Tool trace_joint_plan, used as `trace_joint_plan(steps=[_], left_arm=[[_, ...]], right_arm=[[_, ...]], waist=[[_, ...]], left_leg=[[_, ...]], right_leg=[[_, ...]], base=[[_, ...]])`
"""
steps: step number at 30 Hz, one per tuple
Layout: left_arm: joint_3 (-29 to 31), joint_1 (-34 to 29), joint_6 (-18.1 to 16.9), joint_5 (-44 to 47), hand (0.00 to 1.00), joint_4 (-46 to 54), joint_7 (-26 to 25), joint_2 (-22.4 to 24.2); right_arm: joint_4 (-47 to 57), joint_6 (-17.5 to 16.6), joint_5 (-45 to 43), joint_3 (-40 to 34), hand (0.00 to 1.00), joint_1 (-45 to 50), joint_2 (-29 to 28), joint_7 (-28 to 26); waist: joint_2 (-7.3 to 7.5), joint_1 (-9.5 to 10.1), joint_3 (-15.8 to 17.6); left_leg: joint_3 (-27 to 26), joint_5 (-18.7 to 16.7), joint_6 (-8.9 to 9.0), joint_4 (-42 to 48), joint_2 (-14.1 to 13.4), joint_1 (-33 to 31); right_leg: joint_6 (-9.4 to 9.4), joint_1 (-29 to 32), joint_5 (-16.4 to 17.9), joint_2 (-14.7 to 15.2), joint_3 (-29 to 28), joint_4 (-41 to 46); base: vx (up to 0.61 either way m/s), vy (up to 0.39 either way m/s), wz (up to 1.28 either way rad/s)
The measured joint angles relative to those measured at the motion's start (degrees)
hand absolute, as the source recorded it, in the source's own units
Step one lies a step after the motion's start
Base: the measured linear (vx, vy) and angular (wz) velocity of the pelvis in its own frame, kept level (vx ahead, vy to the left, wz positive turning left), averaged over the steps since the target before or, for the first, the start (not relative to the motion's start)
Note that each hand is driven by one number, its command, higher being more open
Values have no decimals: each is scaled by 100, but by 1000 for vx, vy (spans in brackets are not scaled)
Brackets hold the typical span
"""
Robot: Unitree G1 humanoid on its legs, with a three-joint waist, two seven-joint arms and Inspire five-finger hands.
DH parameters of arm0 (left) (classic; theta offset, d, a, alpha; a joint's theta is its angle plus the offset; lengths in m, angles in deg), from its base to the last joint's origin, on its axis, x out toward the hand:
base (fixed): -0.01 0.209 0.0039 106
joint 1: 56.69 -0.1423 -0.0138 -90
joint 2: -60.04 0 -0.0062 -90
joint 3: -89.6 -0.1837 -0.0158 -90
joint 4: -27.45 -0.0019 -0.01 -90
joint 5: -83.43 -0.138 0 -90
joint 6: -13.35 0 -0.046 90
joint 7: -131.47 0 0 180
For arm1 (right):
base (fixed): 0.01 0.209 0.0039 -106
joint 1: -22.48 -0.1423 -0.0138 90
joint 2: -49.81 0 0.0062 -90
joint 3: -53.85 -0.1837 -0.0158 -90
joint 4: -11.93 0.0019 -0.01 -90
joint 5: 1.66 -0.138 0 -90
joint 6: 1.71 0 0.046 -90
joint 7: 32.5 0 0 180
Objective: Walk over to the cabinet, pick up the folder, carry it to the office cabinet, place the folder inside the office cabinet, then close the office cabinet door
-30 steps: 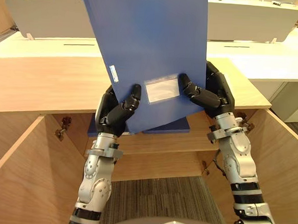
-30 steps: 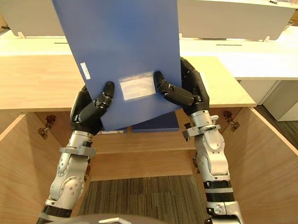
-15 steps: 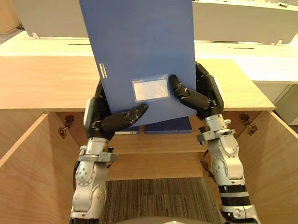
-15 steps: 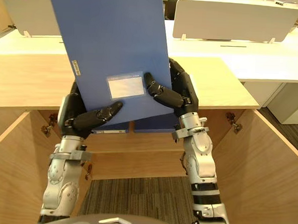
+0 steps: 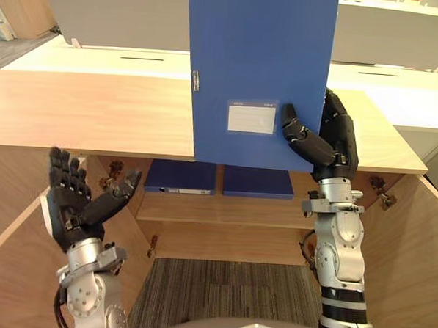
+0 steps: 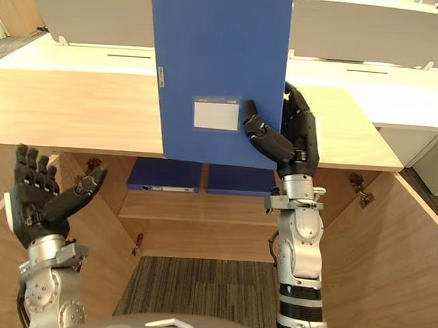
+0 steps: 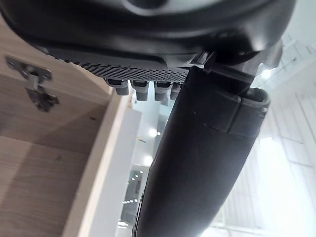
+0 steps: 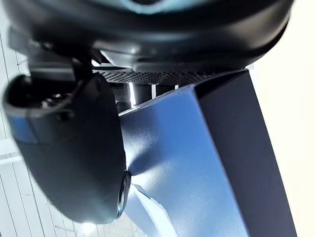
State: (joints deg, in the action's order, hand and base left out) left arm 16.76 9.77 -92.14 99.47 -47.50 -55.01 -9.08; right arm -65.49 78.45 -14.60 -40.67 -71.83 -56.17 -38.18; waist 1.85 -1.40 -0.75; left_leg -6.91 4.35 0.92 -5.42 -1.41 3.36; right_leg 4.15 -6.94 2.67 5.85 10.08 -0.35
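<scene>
Left eye view: the blue folder point(image 5: 260, 71) stands upright above the top of the wooden cabinet point(image 5: 89, 113), its near face with a white label point(image 5: 251, 117) turned to the robot. It looks stiff, flat and fairly light, with a smooth cover that could slide in a pinch. Held at one edge alone it may swing, so a second hold on its left edge would steady it. The right hand point(image 5: 330, 144) grips the lower right edge, thumb pressed on the near face just beside the label, fingers wrapped round the edge. The left hand point(image 5: 74, 200) is low at the left, fingers spread and holding nothing, well apart from the folder. Below, two flat blue files point(image 5: 180, 178) lie on the shelf point(image 5: 224, 212) inside.
</scene>
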Motion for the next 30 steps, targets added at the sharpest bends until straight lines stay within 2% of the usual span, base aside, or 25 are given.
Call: trace_joint_plan(steps=[8,11,16,19,22,30], left_arm=[[-2,-101,373,-1094,100,-1772,-65,-11],[8,-82,508,-1426,100,-2697,-68,-24],[34,55,731,-1675,100,-4539,-123,-77],[119,120,796,-1617,100,-5031,-126,-94],[121,315,795,-1793,100,-5502,-171,-302],[-120,525,818,-1902,100,-6531,-88,-807]], right_arm=[[142,-8,210,127,0,357,27,-3],[142,-12,211,195,0,364,61,-1],[142,-24,242,777,0,517,342,-8],[143,-28,401,1111,0,561,489,-87],[142,-29,440,1600,0,569,721,-274],[-329,-39,610,2388,0,569,1144,-493]], waist=[[26,5,18],[26,5,23],[29,6,49],[20,7,100],[-37,68,161],[-40,103,299]], left_leg=[[32,-2,3,0,-10,-49],[22,-8,11,3,-13,-73],[-24,-24,32,27,-22,-50],[-46,-30,38,26,-31,-30],[-53,-32,47,24,-73,-13],[-54,-28,42,2,-69,-32]], right_leg=[[9,37,27,12,38,15],[9,66,28,11,30,15],[9,69,27,-2,-17,18],[4,71,30,-12,-52,40],[-5,73,34,-11,-72,62],[-6,86,35,-36,-81,53]], base=[[-9,1,2],[0,0,0],[-11,2,-4],[-33,5,-6],[-11,1,0],[-4,0,0]])
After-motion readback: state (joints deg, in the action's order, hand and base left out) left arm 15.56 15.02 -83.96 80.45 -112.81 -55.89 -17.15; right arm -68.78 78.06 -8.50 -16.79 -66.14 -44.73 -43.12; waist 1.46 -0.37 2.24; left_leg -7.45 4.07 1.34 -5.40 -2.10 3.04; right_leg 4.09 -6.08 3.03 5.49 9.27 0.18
